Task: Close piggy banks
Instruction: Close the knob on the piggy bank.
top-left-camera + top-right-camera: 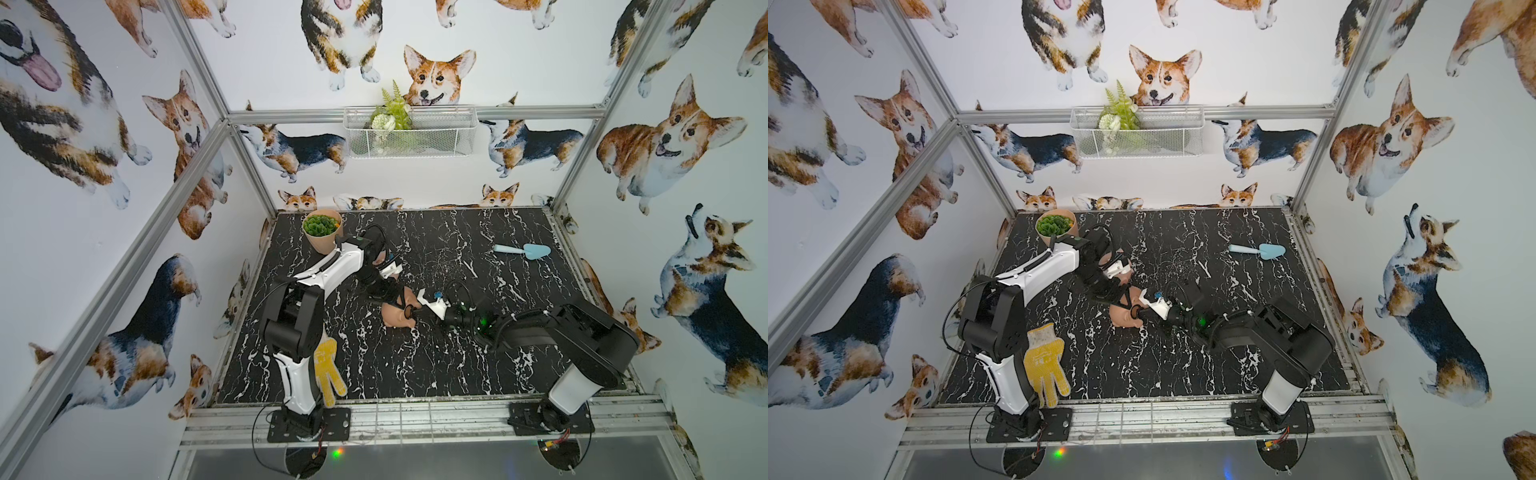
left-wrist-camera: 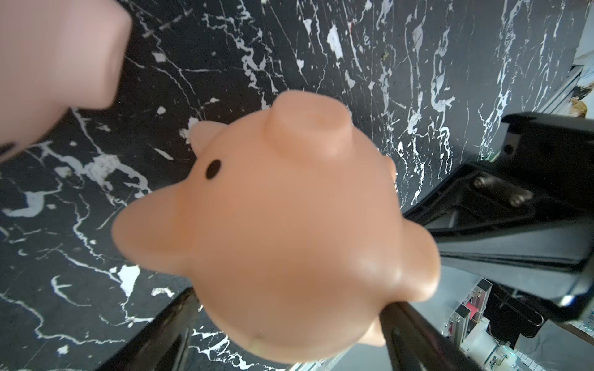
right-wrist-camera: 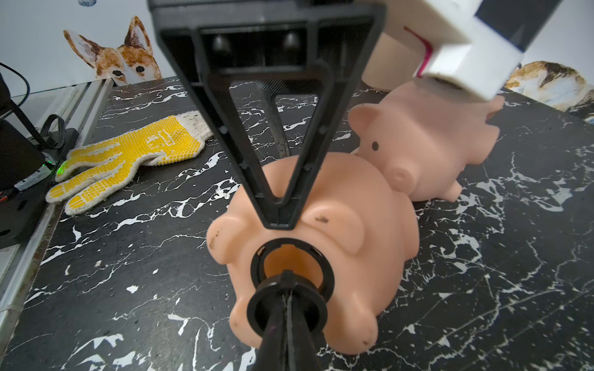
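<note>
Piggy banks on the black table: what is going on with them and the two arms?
The left gripper holds the tan piggy bank on its side, its belly opening facing the right gripper. That gripper is shut on the black plug, held just in front of the opening and not seated yet. The pale pink piggy bank lies close beside it, not held.

Walls [image 1: 519, 83]: 3, white, printed all over with corgis.
Frame [image 1: 540, 111]: bare aluminium struts at the corners and across the back.
Wire basket [image 1: 436, 137]: white mesh, hung on the back strut, holding a green fern [image 1: 392, 102] and a white bloom [image 1: 382, 121].
Tabletop [image 1: 415, 365]: black marble pattern, white veins.
Front edge: grey metal rails [image 1: 415, 419].
Lighting: even, soft; small green-red glow [image 1: 337, 451] below the rails.
</note>
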Controlling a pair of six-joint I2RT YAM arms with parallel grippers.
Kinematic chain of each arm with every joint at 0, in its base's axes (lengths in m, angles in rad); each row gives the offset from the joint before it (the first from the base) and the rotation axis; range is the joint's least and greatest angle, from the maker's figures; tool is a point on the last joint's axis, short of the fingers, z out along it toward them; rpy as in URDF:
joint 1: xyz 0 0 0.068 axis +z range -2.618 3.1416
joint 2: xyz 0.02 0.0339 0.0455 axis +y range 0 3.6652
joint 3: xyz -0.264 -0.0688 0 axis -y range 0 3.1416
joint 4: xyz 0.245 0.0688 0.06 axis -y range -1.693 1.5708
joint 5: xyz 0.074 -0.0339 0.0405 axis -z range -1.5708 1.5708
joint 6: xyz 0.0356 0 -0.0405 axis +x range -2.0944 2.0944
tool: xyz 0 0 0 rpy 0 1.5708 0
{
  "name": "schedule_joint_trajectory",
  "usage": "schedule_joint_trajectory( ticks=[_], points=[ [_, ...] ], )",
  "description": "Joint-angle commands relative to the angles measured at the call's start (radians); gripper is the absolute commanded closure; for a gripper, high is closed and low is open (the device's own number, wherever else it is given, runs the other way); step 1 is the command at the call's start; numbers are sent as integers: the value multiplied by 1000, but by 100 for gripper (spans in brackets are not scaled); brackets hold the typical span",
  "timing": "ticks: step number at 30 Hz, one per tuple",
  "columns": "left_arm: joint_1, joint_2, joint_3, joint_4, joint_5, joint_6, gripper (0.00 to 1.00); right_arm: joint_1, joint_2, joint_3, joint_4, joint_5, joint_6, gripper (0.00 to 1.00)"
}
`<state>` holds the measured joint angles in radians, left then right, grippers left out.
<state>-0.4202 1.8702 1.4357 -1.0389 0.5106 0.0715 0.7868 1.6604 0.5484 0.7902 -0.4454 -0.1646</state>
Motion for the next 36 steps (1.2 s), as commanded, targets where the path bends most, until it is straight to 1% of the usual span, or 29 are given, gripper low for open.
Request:
schedule_joint_trajectory(
  ticks=[1, 6, 9, 12, 19, 36],
  points=[
    [-2, 5, 9, -23, -7, 23, 11, 1, 6, 14, 3, -16, -29, 100],
    [-2, 9, 18, -31, -7, 25, 11, -3, 8, 28, -21, -20, -34, 100],
    [-4, 11, 22, -35, -11, 27, 11, -4, 7, 47, -70, -26, -42, 100],
    [-4, 15, 22, -36, -9, 24, 11, -3, 6, 42, -65, -22, -53, 100],
    [-6, 18, 25, -35, -11, 22, 12, -3, 7, 61, -117, -36, -74, 100],
    [-8, 1, 15, -30, -11, 19, 12, -2, 14, 90, -164, -41, -86, 100]
  ],
)
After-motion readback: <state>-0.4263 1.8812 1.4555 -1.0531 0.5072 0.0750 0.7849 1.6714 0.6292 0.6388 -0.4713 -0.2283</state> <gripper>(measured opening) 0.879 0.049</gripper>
